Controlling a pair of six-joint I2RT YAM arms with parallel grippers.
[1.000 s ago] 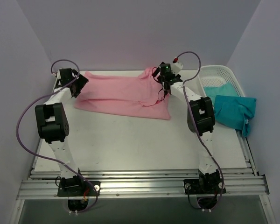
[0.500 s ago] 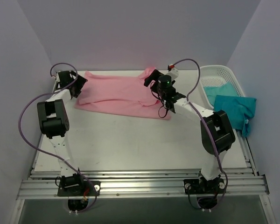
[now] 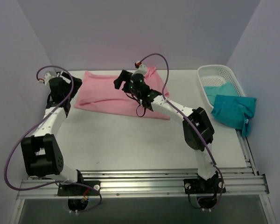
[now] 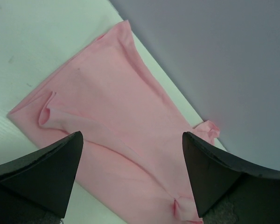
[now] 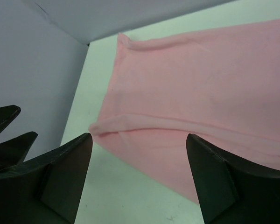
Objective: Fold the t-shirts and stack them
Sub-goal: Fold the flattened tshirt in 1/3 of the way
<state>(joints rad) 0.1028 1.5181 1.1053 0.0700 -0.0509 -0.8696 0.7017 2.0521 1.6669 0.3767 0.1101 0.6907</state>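
Observation:
A light pink t-shirt (image 3: pixel 116 95) lies folded into a long band along the back of the table. It also shows in the left wrist view (image 4: pixel 116 116) and the right wrist view (image 5: pixel 196 79). My left gripper (image 3: pixel 70 88) is open and empty, just off the shirt's left end (image 4: pixel 131 136). My right gripper (image 3: pixel 119 80) is open and empty above the shirt's middle, pointing left (image 5: pixel 138 137). A teal t-shirt (image 3: pixel 233 111) hangs over the basket's near rim, and another teal t-shirt (image 3: pixel 220 88) lies inside it.
A white lattice basket (image 3: pixel 214 72) stands at the back right corner. Grey walls close in the back and both sides. My left gripper's fingers (image 5: pixel 9 133) show at the left edge of the right wrist view.
My right gripper has swung left from the shirt's right end to over its middle. My left gripper has drawn back left off the shirt's left end. The shirt now lies flat.

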